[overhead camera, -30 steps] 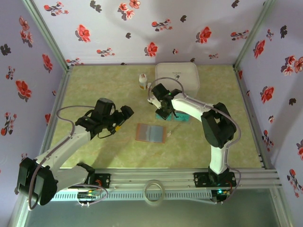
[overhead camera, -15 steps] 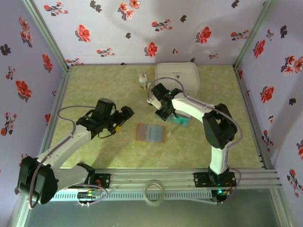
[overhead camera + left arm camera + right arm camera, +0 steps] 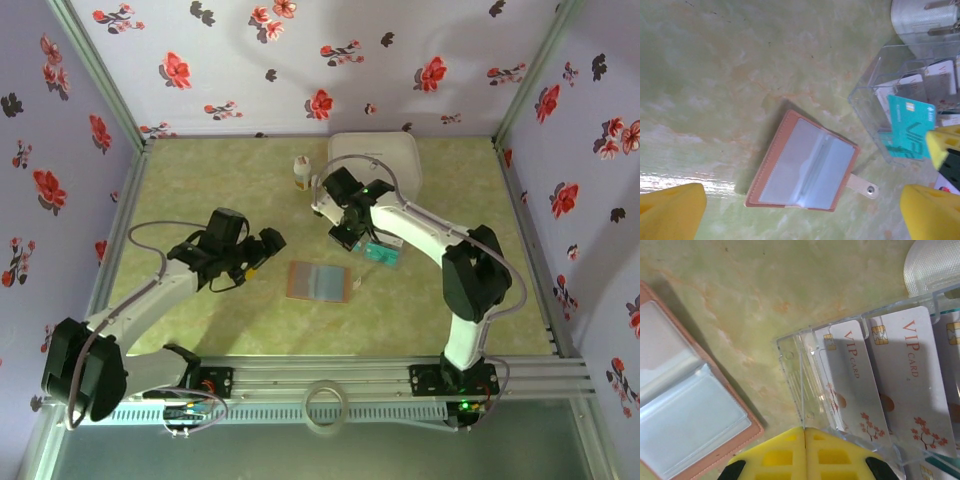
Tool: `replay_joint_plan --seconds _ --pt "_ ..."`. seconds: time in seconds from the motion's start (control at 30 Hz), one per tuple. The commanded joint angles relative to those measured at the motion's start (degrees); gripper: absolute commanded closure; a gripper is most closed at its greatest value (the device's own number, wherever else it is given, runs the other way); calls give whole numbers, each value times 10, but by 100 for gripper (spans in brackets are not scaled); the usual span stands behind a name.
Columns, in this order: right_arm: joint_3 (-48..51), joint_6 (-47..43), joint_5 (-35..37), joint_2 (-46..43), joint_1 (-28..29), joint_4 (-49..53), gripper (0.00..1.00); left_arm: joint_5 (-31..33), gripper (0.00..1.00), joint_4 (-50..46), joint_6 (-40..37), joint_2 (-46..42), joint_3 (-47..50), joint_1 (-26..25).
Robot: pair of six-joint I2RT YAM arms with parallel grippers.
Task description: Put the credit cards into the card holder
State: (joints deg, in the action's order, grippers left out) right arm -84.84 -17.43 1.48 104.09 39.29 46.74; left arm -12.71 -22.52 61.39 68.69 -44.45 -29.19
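Observation:
The card holder lies open on the table, brown with pale clear sleeves facing up. Right of it stands a clear plastic box holding white VIP credit cards and teal ones. My right gripper hovers at the box's near-left corner, shut on a teal credit card that is edge-on between its yellow pads. My left gripper hangs open left of the card holder, nothing between its fingers.
A large white rounded box sits behind the clear box, with a small white bottle to its left. Flowered walls close in the table on three sides. Bare tabletop lies left and in front of the card holder.
The right arm has lifted slightly at the clear box with its jaws still shut. The left arm has hardly moved, still open.

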Motion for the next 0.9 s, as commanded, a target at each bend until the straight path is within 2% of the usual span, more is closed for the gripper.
replay_joint_plan --seconds 0.0,0.17,0.37,0.6,0.87 --pt "-14 15 -28 -34 6 24 100 -5 0 -14 -47 13 -8 4" --pt "10 51 -62 -77 7 -5 100 12 0 -35 -102 33 -18 4" --pt "63 141 -98 -132 6 -71 100 57 0 -64 -182 57 -30 0" --pt "193 317 -128 -220 6 -227 100 109 0 -71 -252 84 -43 -33" --pt "377 516 -90 -313 6 -411 100 161 0 -58 -285 131 -64 -91"
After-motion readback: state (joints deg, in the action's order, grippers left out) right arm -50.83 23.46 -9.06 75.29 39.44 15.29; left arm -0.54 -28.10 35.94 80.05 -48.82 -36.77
